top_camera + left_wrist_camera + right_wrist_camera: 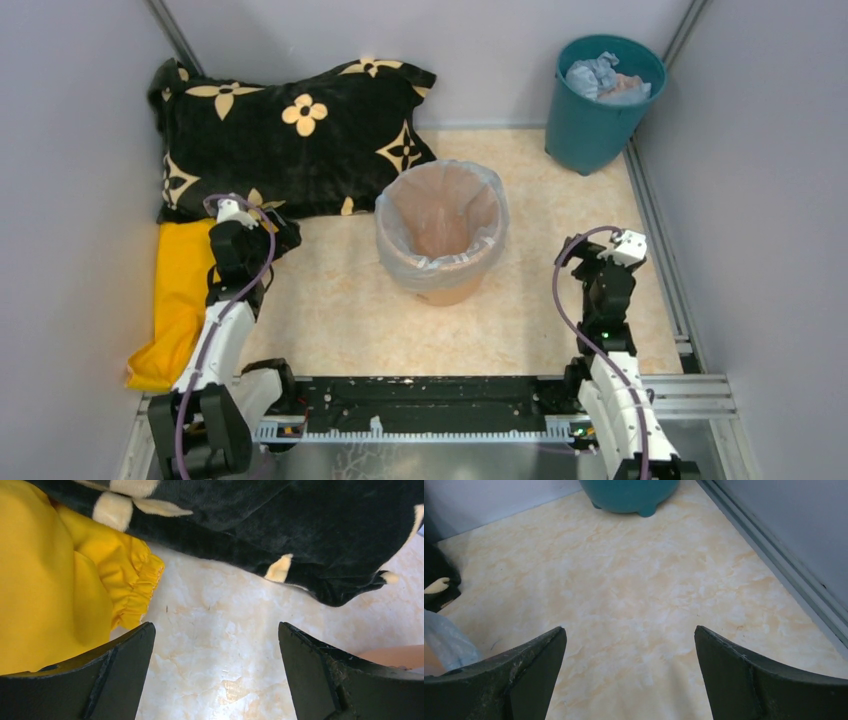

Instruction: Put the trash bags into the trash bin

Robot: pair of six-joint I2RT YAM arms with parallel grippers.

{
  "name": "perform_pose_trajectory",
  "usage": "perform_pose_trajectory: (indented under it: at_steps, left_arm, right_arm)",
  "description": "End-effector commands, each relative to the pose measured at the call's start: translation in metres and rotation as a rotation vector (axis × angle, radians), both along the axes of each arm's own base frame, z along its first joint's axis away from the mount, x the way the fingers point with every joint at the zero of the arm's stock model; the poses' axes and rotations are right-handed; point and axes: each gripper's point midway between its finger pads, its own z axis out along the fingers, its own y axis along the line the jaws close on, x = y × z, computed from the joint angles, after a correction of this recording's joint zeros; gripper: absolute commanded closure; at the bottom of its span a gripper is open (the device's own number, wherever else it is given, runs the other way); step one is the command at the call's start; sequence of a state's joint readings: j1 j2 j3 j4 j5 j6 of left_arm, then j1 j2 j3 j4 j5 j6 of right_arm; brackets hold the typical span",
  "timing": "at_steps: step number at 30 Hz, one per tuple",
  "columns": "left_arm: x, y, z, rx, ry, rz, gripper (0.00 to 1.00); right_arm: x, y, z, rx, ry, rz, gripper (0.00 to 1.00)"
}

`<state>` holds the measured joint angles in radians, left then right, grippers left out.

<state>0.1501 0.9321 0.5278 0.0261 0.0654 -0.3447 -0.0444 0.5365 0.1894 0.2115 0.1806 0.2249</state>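
— Bases first: what sits at six o'clock in the overhead?
— Both mounts. My left arm (215,340) reaches up toward nine o'clock, its wrist at the near edge of the black flowered pillow (290,125). My right arm (608,330) stands at four. The trash bin (445,285) is dead centre on the marbled tabletop (330,300), upright. A trash bag (487,205) lines it, the film folded out over the rim. A yellow cloth (180,295) lies at eight. A teal bucket (590,125) at one holds crumpled pale film.
— Left wrist?
— My left gripper (216,630) is spread wide with nothing between the fingers, only tabletop. I see the cloth at ten, the pillow across twelve, and a peach sliver of the bin at four.
— Right wrist?
— My right gripper (630,635) gapes wide as well, empty, over bare tabletop. The bucket's foot is at twelve, a wall rail (774,565) at two. At eight I catch a scrap of the bag's blue film, with the bin's peach edge just under it.
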Motion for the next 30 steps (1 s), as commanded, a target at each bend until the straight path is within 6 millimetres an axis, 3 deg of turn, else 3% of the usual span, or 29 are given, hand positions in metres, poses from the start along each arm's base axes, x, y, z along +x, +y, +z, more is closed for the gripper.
perform_pose_trajectory:
  at_steps: [1, 4, 11, 16, 21, 24, 27, 30]
  left_arm:
    - [0.021, -0.010, 0.001, -0.002, -0.135, -0.068, 0.01]
    - [0.029, -0.021, -0.015, 0.023, -0.142, -0.157, 0.01]
    - [0.042, -0.024, -0.045, 0.152, -0.170, -0.262, 0.01]
    - [0.058, -0.030, -0.072, 0.143, -0.119, -0.324, 0.01]
    - [0.071, -0.032, -0.079, 0.130, -0.086, -0.355, 0.01]
    - [0.068, -0.027, -0.077, 0.149, -0.101, -0.327, 0.01]
    - [0.066, -0.024, -0.073, 0.175, -0.126, -0.310, 0.01]
    - [0.067, -0.022, -0.069, 0.200, -0.146, -0.310, 0.01]
  right_arm:
    - [0.013, -0.009, 0.018, -0.009, -0.181, -0.044, 0.01]
    - [0.019, -0.009, 0.005, -0.003, -0.192, -0.047, 0.01]
    - [0.033, -0.016, -0.007, -0.052, -0.201, -0.074, 0.01]
    - [0.034, -0.020, -0.014, -0.075, -0.206, -0.091, 0.01]
    - [0.031, -0.013, -0.022, -0.100, -0.230, -0.045, 0.01]
    - [0.035, -0.003, -0.021, -0.131, -0.248, 0.015, 0.01]
    - [0.042, 0.002, -0.034, -0.139, -0.174, 0.046, 0.01]
    - [0.050, 0.008, -0.025, -0.161, -0.200, 0.073, 0.01]
